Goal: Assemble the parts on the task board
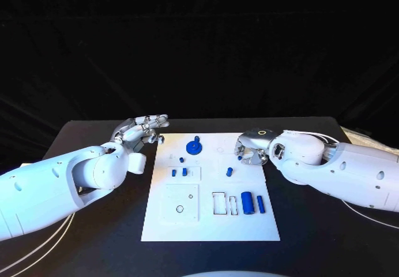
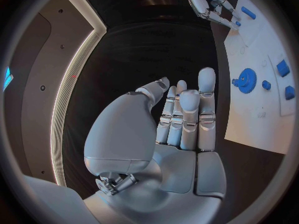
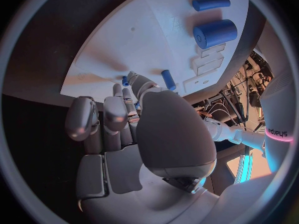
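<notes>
A black table (image 1: pixel 100 231) under a black backdrop (image 1: pixel 199 57) carries the white board (image 1: pixel 212 225), with a blue gear (image 1: pixel 194 148) near its far edge, small blue parts (image 1: pixel 179 172) at mid-board and two blue cylinders (image 1: pixel 248 203) toward its near right. The left hand (image 1: pixel 143 130) hovers off the board's far left corner, fingers partly bent, side by side and holding nothing. The right hand (image 1: pixel 252 151) is over the board's far right part, fingers curled down beside a small peg (image 3: pixel 168 79); whether it grips anything I cannot tell.

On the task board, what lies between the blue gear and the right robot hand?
In the head view, mostly bare white task board separates the blue gear from the right robot hand.
</notes>
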{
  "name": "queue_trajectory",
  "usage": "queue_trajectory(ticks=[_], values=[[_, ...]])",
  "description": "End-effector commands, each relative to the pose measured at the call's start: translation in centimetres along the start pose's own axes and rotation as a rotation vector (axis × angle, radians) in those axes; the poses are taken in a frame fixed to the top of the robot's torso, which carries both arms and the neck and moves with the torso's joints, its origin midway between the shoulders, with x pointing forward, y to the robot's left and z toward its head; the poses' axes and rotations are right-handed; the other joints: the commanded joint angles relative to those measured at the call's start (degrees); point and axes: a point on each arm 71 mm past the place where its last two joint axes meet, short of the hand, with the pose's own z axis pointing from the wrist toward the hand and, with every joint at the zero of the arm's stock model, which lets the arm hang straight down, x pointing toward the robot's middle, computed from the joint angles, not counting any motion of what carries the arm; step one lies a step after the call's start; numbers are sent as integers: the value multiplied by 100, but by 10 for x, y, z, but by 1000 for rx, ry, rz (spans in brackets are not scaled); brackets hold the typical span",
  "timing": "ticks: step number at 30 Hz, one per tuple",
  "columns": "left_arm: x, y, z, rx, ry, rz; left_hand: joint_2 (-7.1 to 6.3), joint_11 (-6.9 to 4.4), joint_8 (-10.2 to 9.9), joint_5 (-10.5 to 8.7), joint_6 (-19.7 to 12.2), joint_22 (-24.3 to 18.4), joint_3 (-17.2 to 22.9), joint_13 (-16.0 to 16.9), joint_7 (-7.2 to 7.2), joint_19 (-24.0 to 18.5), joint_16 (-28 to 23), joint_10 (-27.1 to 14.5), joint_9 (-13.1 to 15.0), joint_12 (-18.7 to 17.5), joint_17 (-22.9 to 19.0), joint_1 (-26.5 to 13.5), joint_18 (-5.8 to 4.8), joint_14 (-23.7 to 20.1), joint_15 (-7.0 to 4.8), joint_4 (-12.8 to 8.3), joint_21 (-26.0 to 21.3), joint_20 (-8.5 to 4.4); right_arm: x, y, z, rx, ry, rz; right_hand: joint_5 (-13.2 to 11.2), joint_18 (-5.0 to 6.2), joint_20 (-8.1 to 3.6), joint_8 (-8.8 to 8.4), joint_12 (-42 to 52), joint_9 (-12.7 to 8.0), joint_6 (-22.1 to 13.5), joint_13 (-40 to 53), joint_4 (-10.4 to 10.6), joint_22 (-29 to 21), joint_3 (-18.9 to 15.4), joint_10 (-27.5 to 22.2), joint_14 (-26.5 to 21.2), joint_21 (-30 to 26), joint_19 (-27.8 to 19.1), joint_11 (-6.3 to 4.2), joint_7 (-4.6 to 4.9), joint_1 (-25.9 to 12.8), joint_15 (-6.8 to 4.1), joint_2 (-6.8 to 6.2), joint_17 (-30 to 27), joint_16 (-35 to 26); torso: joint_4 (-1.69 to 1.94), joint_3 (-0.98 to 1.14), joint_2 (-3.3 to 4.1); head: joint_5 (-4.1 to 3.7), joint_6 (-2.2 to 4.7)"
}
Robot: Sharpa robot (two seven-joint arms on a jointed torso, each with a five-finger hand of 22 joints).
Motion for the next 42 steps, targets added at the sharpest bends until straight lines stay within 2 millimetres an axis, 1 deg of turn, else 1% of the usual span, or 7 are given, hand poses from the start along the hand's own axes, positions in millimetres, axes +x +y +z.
queue_trajectory(ticks=[1, 9, 19, 26, 32, 37, 42], values=[[1, -1, 0, 17, 6, -18, 34, 8, 22, 7, -39, -8, -22, 5, 10, -27, -24, -49, -7, 20, -7, -30, 59, -41, -13, -2, -17, -2, 4, 0, 2, 9, 34, -35, -20, 39, -38, 0, -12, 9, 58, -26, -8, -9, 55, 53, 49, -24, -13, 2, 1, 7, -21, 4, -5, -31, 3, 3, 1, -3, -12], [1, -1, -1, 7, 7, -18, 56, 12, 23, 13, -59, -28, -55, 13, 16, -14, -11, -86, -11, 52, -9, 23, 59, -45, -12, -28, -38, -1, 9, 3, 6, 7, 49, -38, -159, 17, -22, 58, 36, 49, 271, -167, -58, 83, 295, 301, 90, 29, 62, -14, -4, 45, 6, 155, 82, 45, -11, 5, 1, 21, -31], [1, -1, -2, 2, 8, -19, 67, 11, 30, 15, -64, -51, -74, 21, 17, -10, -12, -104, -11, 81, -32, 73, 63, -54, -12, -58, -71, -1, 14, 5, 11, 3, 68, -40, -226, -5, 14, 83, 24, 82, 420, -299, -148, 195, 517, 515, 124, 105, 136, -32, -13, 23, 46, 247, 186, 155, 0, 0, 4, 10, -59], [1, 0, -2, -4, 10, -19, 78, 11, 36, 17, -65, -74, -87, 27, 18, -10, -19, -116, -11, 105, -59, 113, 67, -66, -13, -83, -104, -3, 12, 5, 11, 8, 42, -33, -450, -25, 24, 98, 6, 122, 518, -378, -348, 307, 845, 715, 139, 183, 194, -45, -2, 122, 67, 394, 261, 239, -5, 1, -7, 7, -72], [1, 0, -2, -6, 10, -19, 84, 11, 39, 18, -67, -84, -92, 30, 18, -9, -21, -124, -12, 117, -70, 132, 68, -72, -13, -95, -117, -3, 6, 6, 6, 8, -23, -3, -481, -38, 53, 83, -53, 149, 544, -423, -464, 388, 1060, 799, 143, 244, 229, -23, 27, 48, 101, 367, 282, 281, -6, 3, -10, 0, -76], [1, 0, -2, -7, 9, -18, 87, 12, 40, 19, -68, -92, -94, 31, 19, -11, -22, -129, -12, 122, -75, 142, 70, -74, -14, -101, -131, -4, -3, 6, 0, 14, -70, 15, -483, -45, 57, 80, -64, 154, 549, -427, -481, 422, 1088, 810, 144, 266, 247, -20, 32, 26, 104, 354, 291, 293, -9, -3, -13, -16, -72], [1, 0, -2, -6, 8, -18, 87, 12, 40, 19, -68, -92, -94, 31, 19, -11, -22, -129, -12, 122, -75, 142, 70, -74, -14, -101, -131, -4, -12, 4, -4, 22, -102, 23, -489, -48, 61, 79, -75, 161, 558, -430, -495, 441, 1110, 823, 146, 281, 255, -18, 36, -2, 107, 336, 299, 305, -5, 1, -9, -30, -69]])
